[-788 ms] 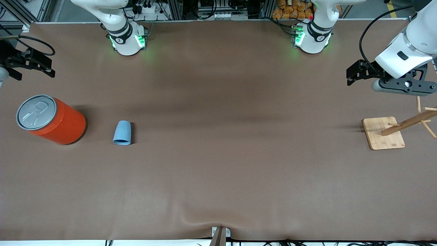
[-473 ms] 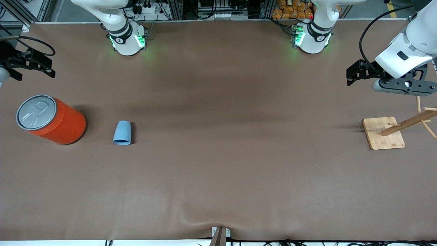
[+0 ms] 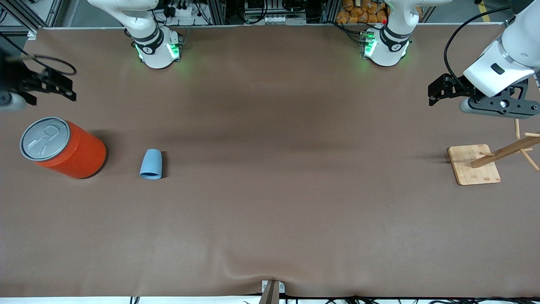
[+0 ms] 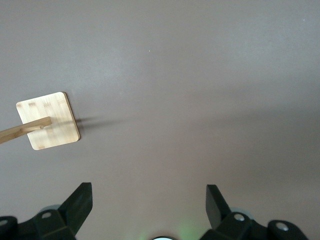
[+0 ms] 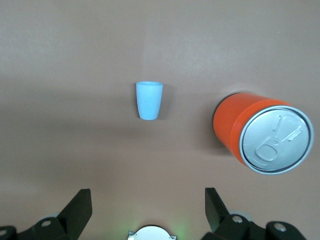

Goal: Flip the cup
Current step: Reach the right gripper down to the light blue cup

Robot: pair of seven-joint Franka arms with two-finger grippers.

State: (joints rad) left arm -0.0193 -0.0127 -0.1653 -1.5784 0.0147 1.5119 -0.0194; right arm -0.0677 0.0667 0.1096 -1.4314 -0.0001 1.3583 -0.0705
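The small light-blue cup is on the brown table beside the orange can, toward the right arm's end. Its wide end points toward the front camera and its narrow closed end toward the robots; its inside shows a little. It also shows in the right wrist view. My right gripper is open and empty in the air over the table edge, above the can; its jaws stand wide apart. My left gripper is open and empty, up above the wooden rack; its jaws are also wide apart.
A large orange can with a grey pull-tab lid stands beside the cup, toward the table's end; it shows in the right wrist view. A wooden rack on a square base stands at the left arm's end.
My right gripper has shifted a little toward the middle of the table. The cup, the can and the left arm have not moved.
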